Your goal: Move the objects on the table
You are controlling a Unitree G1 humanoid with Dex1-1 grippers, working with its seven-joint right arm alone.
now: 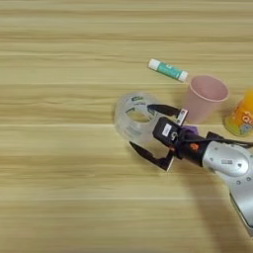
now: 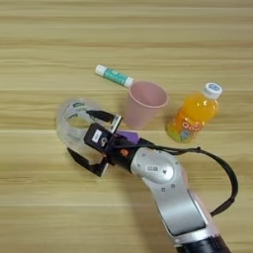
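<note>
A wide clear tape roll [image 1: 124, 117] lies flat on the wood-grain table [image 1: 59, 188], just left of centre. My right gripper [image 1: 142, 126] reaches in from the right and is open. Its upper black finger [image 2: 97, 114] lies over the roll's hole, and its lower finger [image 2: 81, 160] sits outside the roll's near wall. A short purple bar [image 1: 190, 131] shows just behind the gripper's body, partly hidden by it. An orange-drink bottle [image 2: 192, 116] with a white cap stands upright to the right.
A pink cup [image 2: 144, 103] stands upright between the tape roll and the bottle, close behind my wrist. A green and white tube [image 2: 113, 76] lies beyond the cup. A black cable [image 2: 228, 173] loops off the silver forearm.
</note>
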